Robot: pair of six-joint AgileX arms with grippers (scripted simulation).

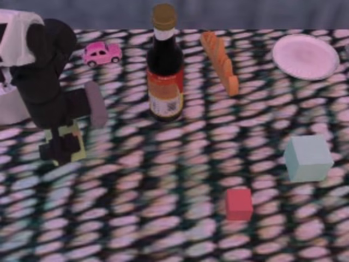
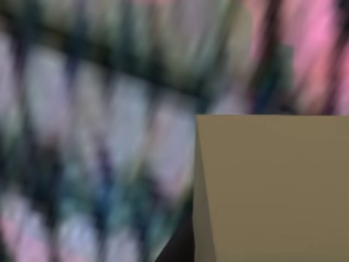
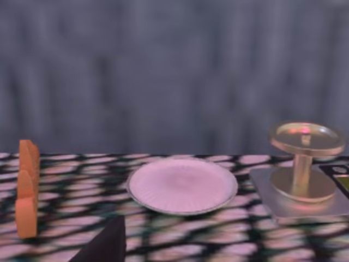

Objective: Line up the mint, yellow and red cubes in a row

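At the table's left, my left gripper [image 1: 61,146] points down over the pale yellow cube [image 1: 80,147], its fingers closed on the cube's sides. In the left wrist view the yellow cube [image 2: 272,185] fills the near corner, with one dark finger [image 2: 177,250] against its side. The mint cube [image 1: 308,158] sits at the right. The smaller red cube [image 1: 239,203] lies in front of it, a little to the left. My right arm is outside the top view. Its gripper [image 3: 174,256] shows a single dark finger [image 3: 108,244] set wide, with nothing held.
A dark sauce bottle [image 1: 165,65] stands at the back centre. Near it are a pink toy car [image 1: 102,53], a loaf of bread [image 1: 220,61] and a pink plate [image 1: 305,56]. The white of my left arm shows far left. A metal stand [image 3: 302,164] is beside the plate.
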